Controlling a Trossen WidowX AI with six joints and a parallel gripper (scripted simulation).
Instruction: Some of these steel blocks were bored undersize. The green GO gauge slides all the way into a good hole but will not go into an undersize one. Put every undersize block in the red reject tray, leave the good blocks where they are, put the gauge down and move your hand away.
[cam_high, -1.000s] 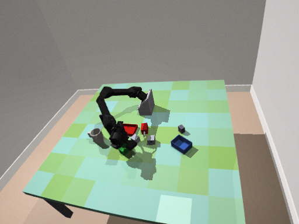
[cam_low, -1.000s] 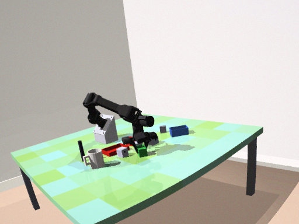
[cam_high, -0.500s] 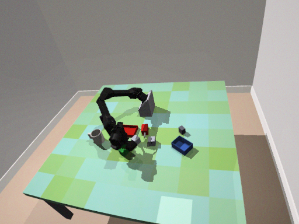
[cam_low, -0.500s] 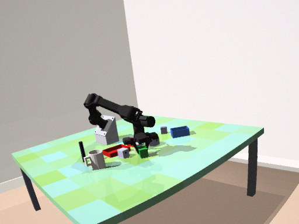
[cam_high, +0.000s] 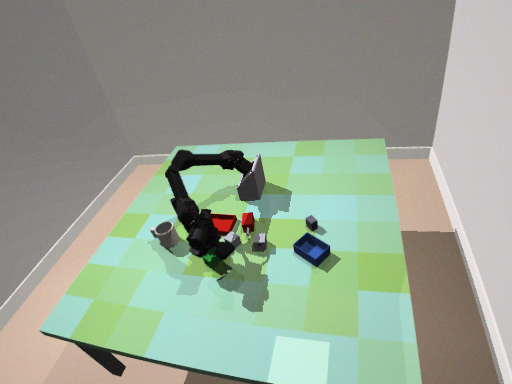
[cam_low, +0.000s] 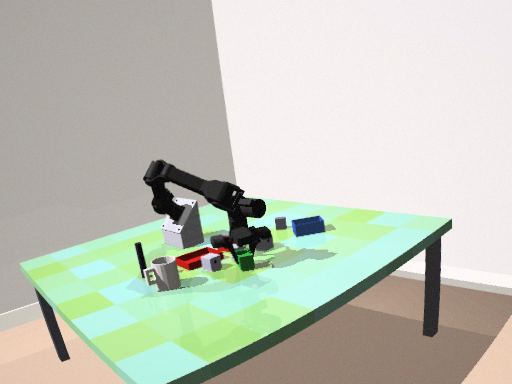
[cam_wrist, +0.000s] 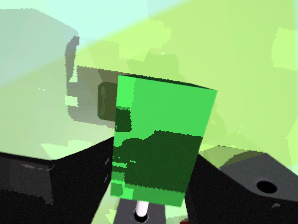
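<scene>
The fingers (cam_high: 214, 251) (cam_low: 244, 254) are closed on the green gauge (cam_high: 211, 257) (cam_low: 246, 261) (cam_wrist: 160, 122), its pin at the hole of a steel block (cam_wrist: 126, 212) – a gauging step, I judge. How deep it sits I cannot tell. Next calls for a straight, gentle push – a stall would mean the red tray (cam_high: 223, 223) (cam_low: 189, 263).

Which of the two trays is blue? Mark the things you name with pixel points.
The tray (cam_high: 320, 258) (cam_low: 309, 229) near the small dark block (cam_high: 311, 223) (cam_low: 280, 223), away from the arm, is blue. The other tray (cam_high: 223, 224) (cam_low: 190, 263) is red.
</scene>
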